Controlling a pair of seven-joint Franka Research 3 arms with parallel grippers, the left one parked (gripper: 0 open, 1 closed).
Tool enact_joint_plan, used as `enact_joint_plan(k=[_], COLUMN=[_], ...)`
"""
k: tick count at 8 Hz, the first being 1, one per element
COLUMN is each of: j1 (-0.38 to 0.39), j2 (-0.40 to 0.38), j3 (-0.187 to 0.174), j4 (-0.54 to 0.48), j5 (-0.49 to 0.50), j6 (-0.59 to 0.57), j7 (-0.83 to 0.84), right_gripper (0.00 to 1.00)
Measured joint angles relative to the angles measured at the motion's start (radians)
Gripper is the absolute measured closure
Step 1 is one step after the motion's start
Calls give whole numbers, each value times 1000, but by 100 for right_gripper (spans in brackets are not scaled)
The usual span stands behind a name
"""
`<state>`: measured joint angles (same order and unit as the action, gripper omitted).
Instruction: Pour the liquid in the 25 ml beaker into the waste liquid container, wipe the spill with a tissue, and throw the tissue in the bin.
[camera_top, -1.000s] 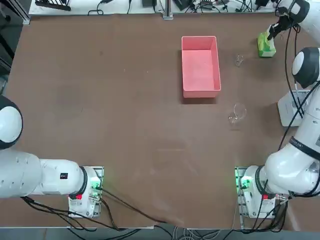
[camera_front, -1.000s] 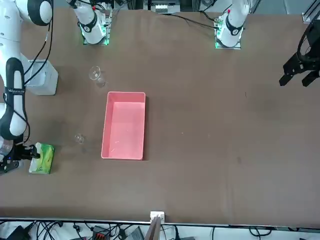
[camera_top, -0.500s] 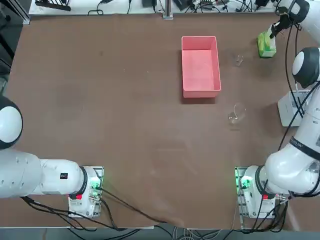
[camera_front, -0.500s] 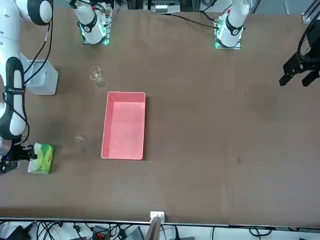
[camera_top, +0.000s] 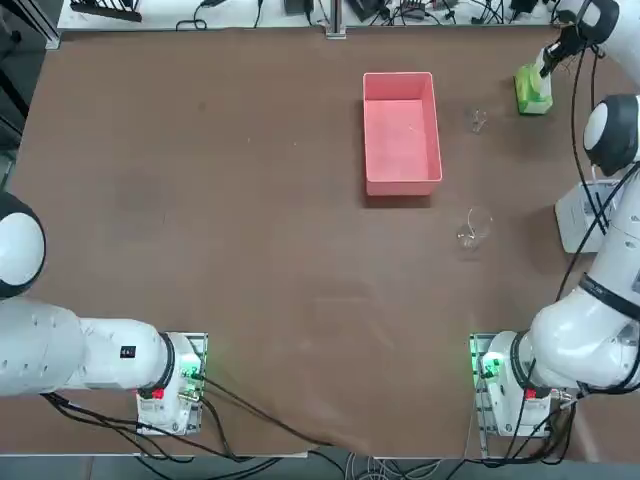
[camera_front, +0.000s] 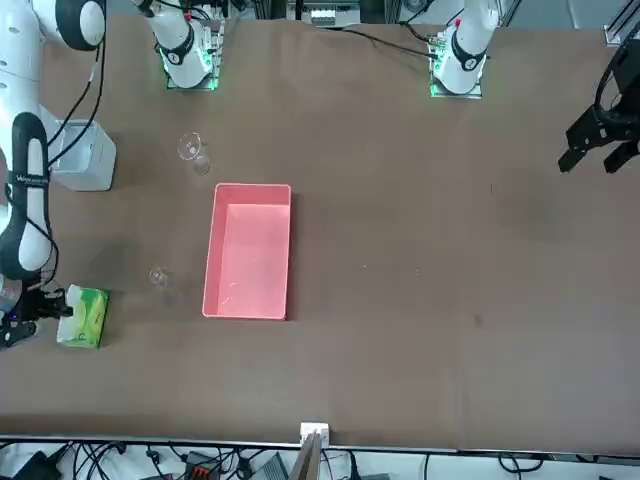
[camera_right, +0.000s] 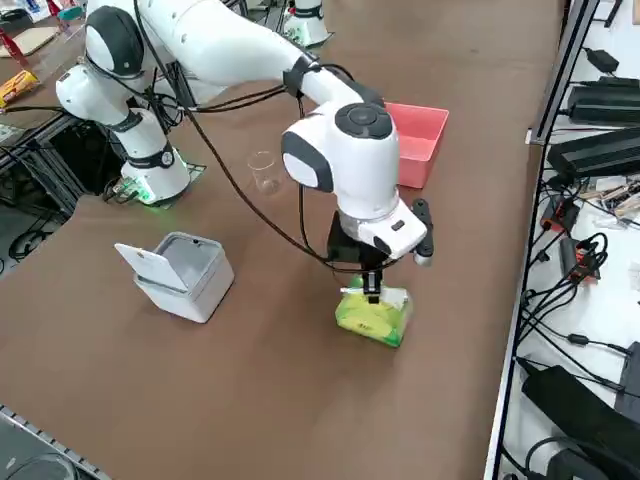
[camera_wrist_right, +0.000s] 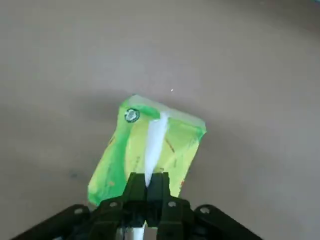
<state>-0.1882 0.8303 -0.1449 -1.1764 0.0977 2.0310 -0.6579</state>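
Though pinched by right fingers (camera_wrist_right: 147, 186), tissue (camera_wrist_right: 154, 142) upright.

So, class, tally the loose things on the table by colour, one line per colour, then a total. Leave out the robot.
Clear glass: 2, the 25 ml beaker and the larger beaker
Pink: 1, the waste liquid container
Green: 1, the tissue pack
White: 1, the tissue, pinched in the right gripper
Pale grey: 1, the bin
Total: 6

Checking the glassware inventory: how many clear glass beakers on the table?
2. The 25 ml beaker stands between the pink tray and the green tissue pack. The larger beaker sits nearer the robot, beside the grey bin. None appears hidden.
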Motion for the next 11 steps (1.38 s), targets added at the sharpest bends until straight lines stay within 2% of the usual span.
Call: enact_joint_plan(k=[5, 7, 10, 11], j1=[10, 23, 39, 40], j2=[-18, -33, -74, -94], j3=[1, 15, 102, 142], j4=[115, 149, 160, 161], j5=[-1, 5, 15, 16], j6=[-214, -263, -323, -332], j7=[0, 0, 5, 6], right_gripper=[99, 99, 99, 99])
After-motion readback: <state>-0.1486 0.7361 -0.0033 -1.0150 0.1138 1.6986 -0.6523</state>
